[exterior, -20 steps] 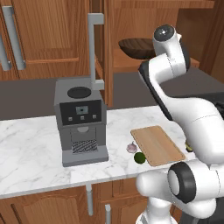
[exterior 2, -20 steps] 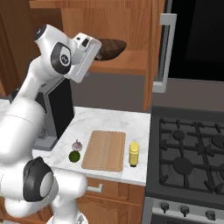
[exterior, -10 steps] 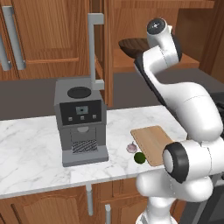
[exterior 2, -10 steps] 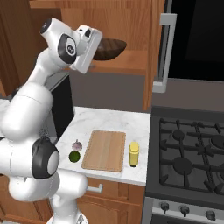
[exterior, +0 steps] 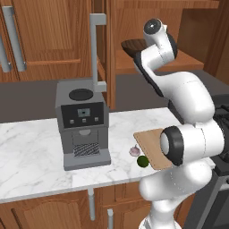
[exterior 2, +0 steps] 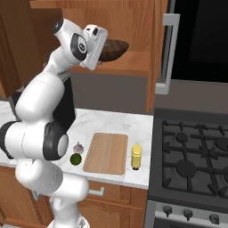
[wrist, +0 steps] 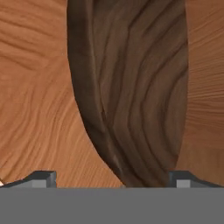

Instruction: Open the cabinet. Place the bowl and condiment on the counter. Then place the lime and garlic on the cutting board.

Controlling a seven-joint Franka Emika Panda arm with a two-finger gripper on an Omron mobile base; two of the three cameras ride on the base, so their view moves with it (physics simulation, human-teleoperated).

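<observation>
The arm has swung in toward the cabinet (exterior 2: 133,26), and the gripper (wrist: 111,177) now appears nearer the bowl (exterior 2: 113,48).

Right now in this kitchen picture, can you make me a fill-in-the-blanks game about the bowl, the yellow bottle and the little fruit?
1. The dark wooden bowl sits on the shelf inside the open ____.
2. The yellow condiment stands on the counter between the cutting board and the ____.
3. The lime lies on the counter right next to the ____.
4. The top of the cutting board has ____ on it.

Missing words: cabinet; hob; garlic; nothing
</observation>
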